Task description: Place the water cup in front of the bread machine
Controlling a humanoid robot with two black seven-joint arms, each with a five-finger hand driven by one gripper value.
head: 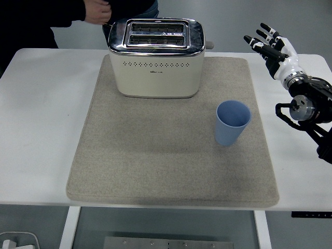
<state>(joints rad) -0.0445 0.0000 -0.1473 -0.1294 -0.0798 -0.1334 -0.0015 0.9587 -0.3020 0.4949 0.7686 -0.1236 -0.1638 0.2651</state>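
A light blue water cup (232,122) stands upright and empty on the right part of a beige felt mat (155,166). A cream and chrome toaster, the bread machine (155,58), stands at the mat's far middle, its two slots facing up. My right hand (268,41) is raised over the table's far right, fingers spread and holding nothing, well to the right of and beyond the cup. My left arm is out of view.
The white table (36,119) carries the mat. A person's hand (97,11) in a dark sleeve rests behind the toaster's left corner at the picture's top. A white power strip (18,241) lies on the floor at the bottom left.
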